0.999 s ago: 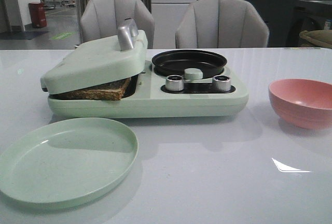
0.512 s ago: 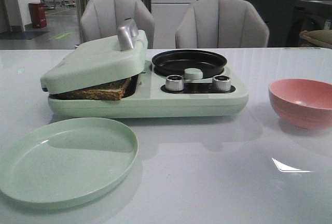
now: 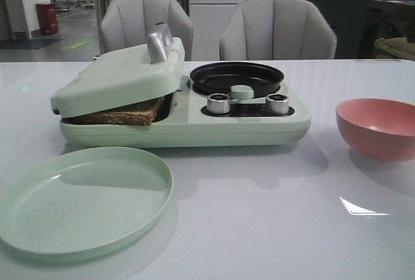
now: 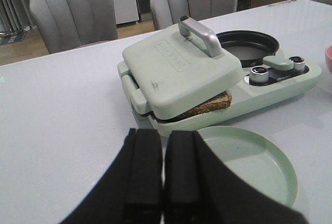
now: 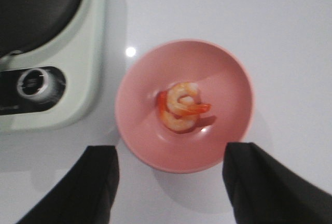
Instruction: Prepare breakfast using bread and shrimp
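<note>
The bread (image 3: 123,113) lies flat inside the pale green breakfast maker (image 3: 185,108), sandwiched under its tilted lid (image 3: 117,79); only one crusted corner and edge poke out toward the front, the rest is hidden, and I cannot tell how many slices are there. The lid rests on the bread, propped at a slant, its metal handle (image 3: 159,43) up. Beside it on the same appliance sits a black round pan (image 3: 237,78) with two knobs (image 3: 218,104) in front.

The shrimp (image 5: 181,106) lies curled in the bottom of the pink bowl (image 5: 140,105), which stands on the white surface (image 3: 259,228) just to the right of the appliance; the blur hides which end is head or tail.

The left gripper (image 4: 163,169) has its jaws pressed together, empty, near a green plate (image 4: 259,167). The right gripper (image 5: 171,182) hangs over the bowl, jaws wide apart and cut off at the frame edge
</note>
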Controlling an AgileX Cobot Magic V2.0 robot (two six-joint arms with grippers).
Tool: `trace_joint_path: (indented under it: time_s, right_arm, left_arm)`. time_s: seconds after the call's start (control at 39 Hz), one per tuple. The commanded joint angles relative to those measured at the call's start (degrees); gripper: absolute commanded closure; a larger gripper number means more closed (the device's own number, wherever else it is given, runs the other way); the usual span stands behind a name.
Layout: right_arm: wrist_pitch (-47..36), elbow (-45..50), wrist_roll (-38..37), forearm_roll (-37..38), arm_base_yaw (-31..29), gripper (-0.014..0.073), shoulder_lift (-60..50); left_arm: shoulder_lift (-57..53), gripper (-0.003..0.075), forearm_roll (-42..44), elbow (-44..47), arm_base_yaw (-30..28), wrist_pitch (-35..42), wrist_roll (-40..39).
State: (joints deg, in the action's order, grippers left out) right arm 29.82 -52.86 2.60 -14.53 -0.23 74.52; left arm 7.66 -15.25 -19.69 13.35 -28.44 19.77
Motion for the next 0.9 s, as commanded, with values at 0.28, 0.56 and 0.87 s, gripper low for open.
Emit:
trace_joint_path:
  time_s: [0.28, 0.56, 0.87]
  right_arm:
    - [-2.78, -9.13, 6.03, -0.76, -5.51, 0.0062, 14.27]
    - [-2.8, -15.22, 6.17, -0.36, -5.51, 0.0062, 24.28]
    - [-2.12, -18.47, 6.17, -0.18, -5.51, 0.0141, 31.19]
  left_arm:
    - [0.56, 0.0606, -0.82, -1.42, 0.46, 4.68, -0.62]
    - [0.56, 0.0606, -0.82, -1.42, 0.46, 4.68, -0.62]
    - [0.56, 0.0606, -0.82, -1.42, 0.46, 4.68, -0.62]
